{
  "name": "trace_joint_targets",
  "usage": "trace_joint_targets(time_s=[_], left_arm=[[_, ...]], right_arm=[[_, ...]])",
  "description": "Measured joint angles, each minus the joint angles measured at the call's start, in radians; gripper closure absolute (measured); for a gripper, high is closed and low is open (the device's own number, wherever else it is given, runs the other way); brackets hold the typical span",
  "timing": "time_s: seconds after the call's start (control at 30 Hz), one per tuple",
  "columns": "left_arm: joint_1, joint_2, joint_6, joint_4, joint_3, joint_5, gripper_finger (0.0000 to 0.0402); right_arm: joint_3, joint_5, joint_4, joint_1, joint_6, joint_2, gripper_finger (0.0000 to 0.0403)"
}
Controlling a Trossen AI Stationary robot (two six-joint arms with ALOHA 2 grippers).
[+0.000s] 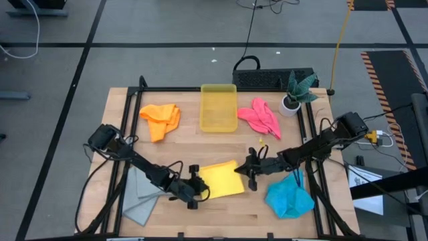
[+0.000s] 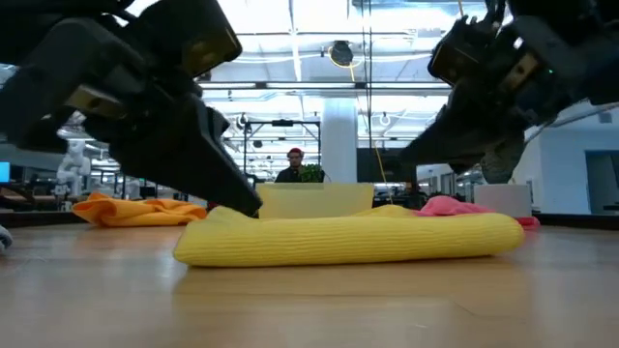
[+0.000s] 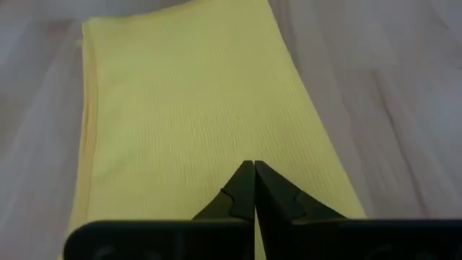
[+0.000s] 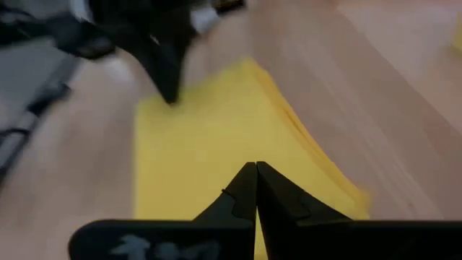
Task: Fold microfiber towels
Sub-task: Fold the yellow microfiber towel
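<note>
A folded yellow towel [image 1: 221,179] lies flat on the wooden table, near the middle of its front part. My left gripper [image 1: 202,189] is shut, its tips at the towel's left end [image 2: 227,220]. My right gripper [image 1: 239,171] is shut too and hangs above the towel's right end [image 2: 484,227] without touching it. An orange towel [image 1: 160,119] and a pink towel [image 1: 261,116] lie crumpled at the back. A grey towel [image 1: 140,197] lies at the front left and a blue towel [image 1: 289,196] at the front right. My left gripper touches the yellow towel's top face near its left end [image 2: 259,215] with the tips of its shut fingers. The fingers slant down from the table's left. The towel lies flat on the table under them.
A translucent yellow bin [image 1: 219,107] stands at the back middle, and a small plant in a white pot [image 1: 293,97] at the back right. A black frame [image 1: 200,88] runs round the table's edges. Bare wood shows between the bin and the yellow towel.
</note>
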Motion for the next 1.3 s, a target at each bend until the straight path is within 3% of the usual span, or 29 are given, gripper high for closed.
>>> trace_joint_targets(time_s=[0.4, 0.67, 0.83, 0.97, 1.17, 1.3], left_arm=[[0.038, 0.0, -0.146, -0.189, 0.0, -0.045, 0.0386], [-0.015, -0.064, -0.108, -0.203, 0.001, -0.149, 0.0398], [-0.045, -0.108, -0.081, -0.186, 0.0, -0.232, 0.0387], [-0.051, -0.111, -0.085, -0.198, 0.0, -0.235, 0.039], [-0.009, -0.111, -0.152, -0.227, -0.001, -0.297, 0.0393], [0.054, -0.095, -0.193, -0.23, -0.023, -0.222, 0.0395]], right_arm=[[0.0, -0.183, 0.047, -0.007, -0.022, 0.154, 0.0403], [0.0, -0.178, 0.031, 0.001, -0.063, 0.068, 0.0403], [0.009, -0.18, 0.134, 0.056, -0.129, 0.012, 0.0403], [0.051, -0.182, 0.16, 0.117, -0.205, 0.039, 0.0401], [0.13, -0.182, 0.084, 0.139, -0.175, 0.135, 0.0382], [0.154, -0.178, -0.056, 0.107, -0.109, 0.175, 0.0379]])
